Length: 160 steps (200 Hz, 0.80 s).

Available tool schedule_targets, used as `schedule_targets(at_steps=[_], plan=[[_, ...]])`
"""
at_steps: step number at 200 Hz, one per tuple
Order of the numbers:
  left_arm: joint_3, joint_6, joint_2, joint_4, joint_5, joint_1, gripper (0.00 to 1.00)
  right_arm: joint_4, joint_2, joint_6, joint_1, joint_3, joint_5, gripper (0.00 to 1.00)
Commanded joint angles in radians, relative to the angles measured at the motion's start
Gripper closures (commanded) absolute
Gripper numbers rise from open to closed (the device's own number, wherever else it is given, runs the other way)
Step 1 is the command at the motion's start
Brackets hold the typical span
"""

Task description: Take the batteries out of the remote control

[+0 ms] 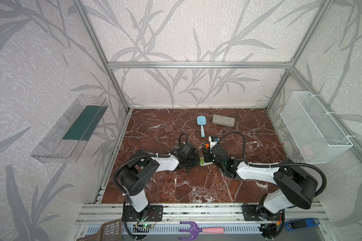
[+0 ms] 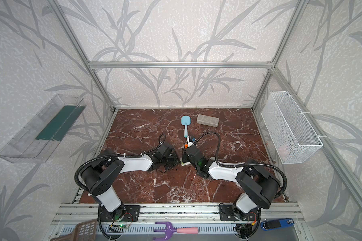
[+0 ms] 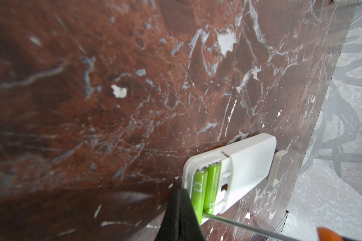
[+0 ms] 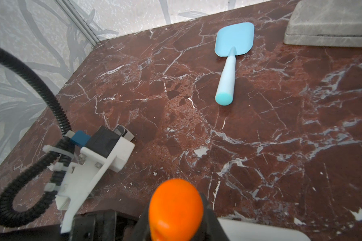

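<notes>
The white remote control lay back-up on the red marble surface, its battery bay uncovered. Both lime-green batteries sat side by side in that bay. The left jaws were clenched with nothing between them, their black tips at the remote's rim just beside the outer battery; whether they touched it could not be told. The right jaws were clamped around the orange handle of the screwdriver, whose thin metal shaft reached to the open end of the bay by the batteries' ends. A small white plastic piece lay just beside the remote's other end. Farther back lay a blue spatula and a grey box
</notes>
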Motion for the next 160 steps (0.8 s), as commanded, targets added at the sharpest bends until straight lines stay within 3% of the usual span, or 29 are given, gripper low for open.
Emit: schedule_targets(at_steps=[1, 75, 160], plan=[[0.001, -0.008, 0.031, -0.009, 0.007, -0.021, 0.93, -0.017, 0.032, 0.108, -0.001, -0.042, -0.087, 1.00], [-0.008, -0.009, 0.030, -0.006, 0.004, -0.021, 0.93, 0.015, 0.020, 0.188, -0.039, -0.089, -0.086, 1.00], [-0.003, -0.006, 0.030, -0.010, 0.006, -0.019, 0.93, -0.002, -0.012, 0.184, -0.054, -0.093, -0.074, 1.00]])
